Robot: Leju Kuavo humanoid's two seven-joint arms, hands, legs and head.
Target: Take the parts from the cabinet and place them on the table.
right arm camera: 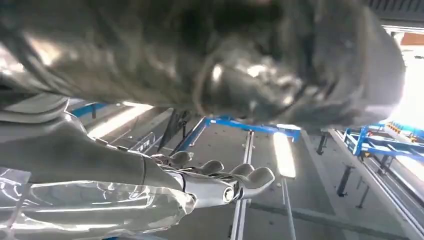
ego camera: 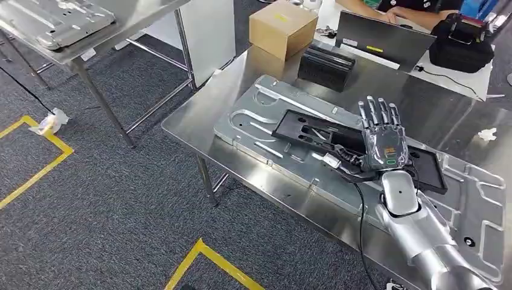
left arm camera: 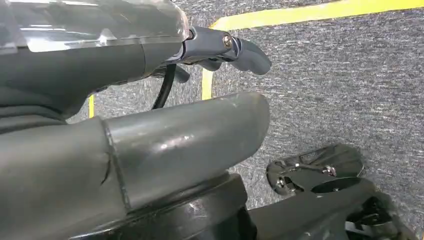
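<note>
On the steel table (ego camera: 199, 121) lies a large grey metal panel (ego camera: 259, 109), and a flat black part (ego camera: 305, 130) rests across it. My right hand (ego camera: 383, 138) is held palm down over the right half of the black part, fingers slightly curled and spread, gripping nothing. The right wrist view shows those fingers (right arm camera: 220, 180) slightly curled, against a distant hall with blue frames and ceiling lights. My left hand (left arm camera: 150, 145) hangs over the grey carpet with nothing in it, the thumb and a finger apart.
At the table's far side stand a cardboard box (ego camera: 282, 27), a black ribbed block (ego camera: 326, 66) and a laptop (ego camera: 383, 42), with a person (ego camera: 392, 9) behind. A second steel table (ego camera: 130, 18) with a panel stands at the left. Yellow tape (ego camera: 36, 169) marks the carpet.
</note>
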